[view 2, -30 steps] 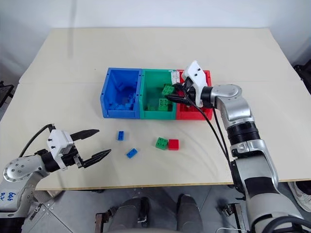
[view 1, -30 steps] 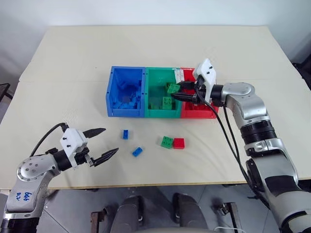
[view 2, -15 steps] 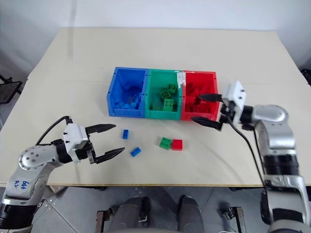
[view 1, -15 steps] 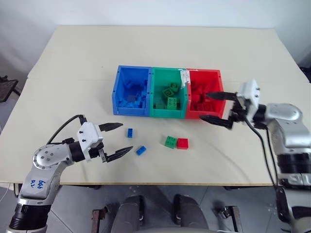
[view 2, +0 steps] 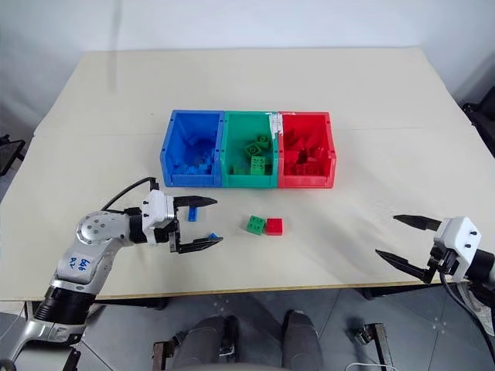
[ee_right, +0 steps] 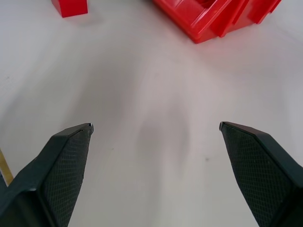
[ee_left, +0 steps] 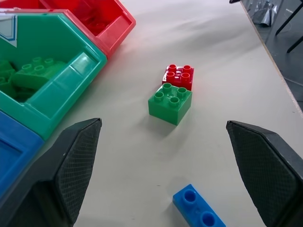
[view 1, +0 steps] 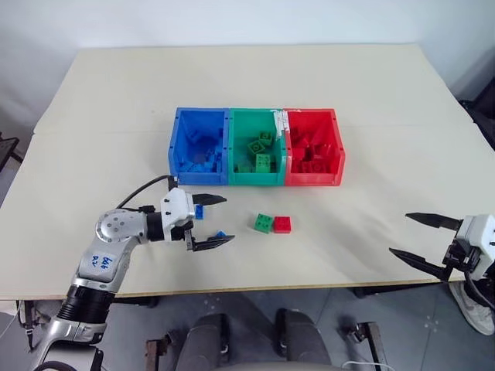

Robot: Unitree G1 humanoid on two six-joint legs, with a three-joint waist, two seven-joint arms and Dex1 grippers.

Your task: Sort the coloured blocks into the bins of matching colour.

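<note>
Three bins stand side by side mid-table: blue (view 1: 199,157), green (view 1: 257,157) and red (view 1: 313,157), each holding bricks of its own colour. In front of them a loose green block (view 1: 264,222) touches a red block (view 1: 281,224). My left gripper (view 1: 229,220) is open, its fingers straddling the two small blue blocks (view 1: 199,210) (view 1: 220,234); the left wrist view has one blue block (ee_left: 199,213) between the fingers, with the green block (ee_left: 170,103) and red block (ee_left: 178,77) beyond. My right gripper (view 1: 399,233) is open and empty near the table's front right edge.
The beige table (view 1: 116,100) has bare surface behind the bins and on both sides. Its front edge runs just below both grippers. In the right wrist view the red bin's corner (ee_right: 222,16) and the red block (ee_right: 70,7) lie ahead.
My right gripper let a green block drop into the green bin, opened, and drew back right toward the front edge. My left gripper moved right to the blue blocks. The camera view shifted.
</note>
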